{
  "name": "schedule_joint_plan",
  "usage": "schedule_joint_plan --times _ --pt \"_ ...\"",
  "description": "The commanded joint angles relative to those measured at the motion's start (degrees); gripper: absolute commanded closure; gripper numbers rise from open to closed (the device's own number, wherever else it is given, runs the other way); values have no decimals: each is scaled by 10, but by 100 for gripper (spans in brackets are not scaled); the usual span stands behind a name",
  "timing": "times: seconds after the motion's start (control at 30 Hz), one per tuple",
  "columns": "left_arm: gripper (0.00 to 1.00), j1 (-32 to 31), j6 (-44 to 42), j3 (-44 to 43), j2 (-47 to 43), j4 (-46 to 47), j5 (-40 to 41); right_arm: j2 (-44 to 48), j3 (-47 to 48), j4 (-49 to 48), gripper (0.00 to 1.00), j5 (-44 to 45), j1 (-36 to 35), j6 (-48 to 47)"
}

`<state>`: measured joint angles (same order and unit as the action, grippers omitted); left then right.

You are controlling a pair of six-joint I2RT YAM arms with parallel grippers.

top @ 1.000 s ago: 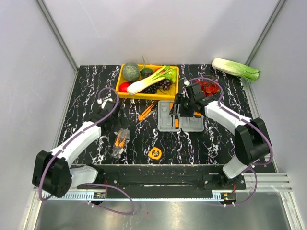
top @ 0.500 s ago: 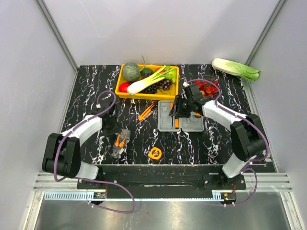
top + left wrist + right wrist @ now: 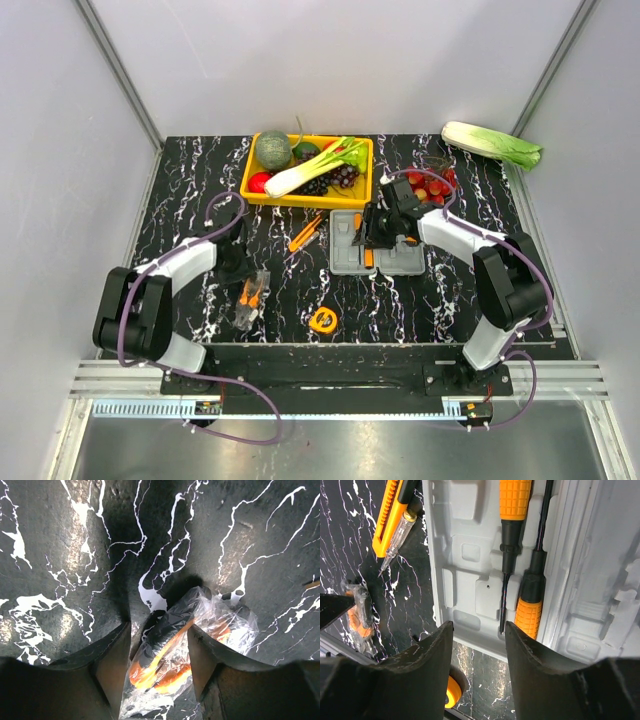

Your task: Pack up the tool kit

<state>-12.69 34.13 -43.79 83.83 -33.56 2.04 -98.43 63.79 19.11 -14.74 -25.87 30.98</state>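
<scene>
Inside the grey case (image 3: 465, 555), two orange-handled screwdrivers (image 3: 512, 500); bagged pliers (image 3: 167, 662) outside.

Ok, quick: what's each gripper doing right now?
Left gripper: closing on the bagged pliers.
Right gripper: open, empty, over the grey case.

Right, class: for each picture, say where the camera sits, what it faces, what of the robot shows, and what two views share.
Top external: above and behind, looking down on the table; left arm and right arm show.
Left wrist: on the left arm, facing down at the bagged pliers, flanked by the left gripper.
Right wrist: on the right arm, facing down into the grey case; right gripper shows.
Both wrist views catch the bagged pliers.
</scene>
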Motion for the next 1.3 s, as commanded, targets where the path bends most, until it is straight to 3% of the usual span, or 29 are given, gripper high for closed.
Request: schedule_joint_plan --times 0.0,0.13,0.47,0.63,0.83,1.07,1.27 --pt "47 2 3 0 36 -3 -9 4 -4 -16 49 -7 -3 10" --pt "57 1 1 -3 49 -2 -6 3 -10 -24 50 -12 -3 22" --pt "100 -4 -17 -23 44 -17 9 16 -5 -28 51 -12 -3 29" --pt "100 -17 -32 -59 14 -40 32 27 -8 -26 51 -1 -3 30" --pt "100 -59 -52 -175 -17 -70 39 25 -13 -22 52 6 -4 20" --pt "100 -95 -50 -308 33 -76 12 -29 12 9 63 59 -61 -44" --pt "100 -126 -49 -386 89 -60 -13 -57 -1 21 73 76 -86 -43"
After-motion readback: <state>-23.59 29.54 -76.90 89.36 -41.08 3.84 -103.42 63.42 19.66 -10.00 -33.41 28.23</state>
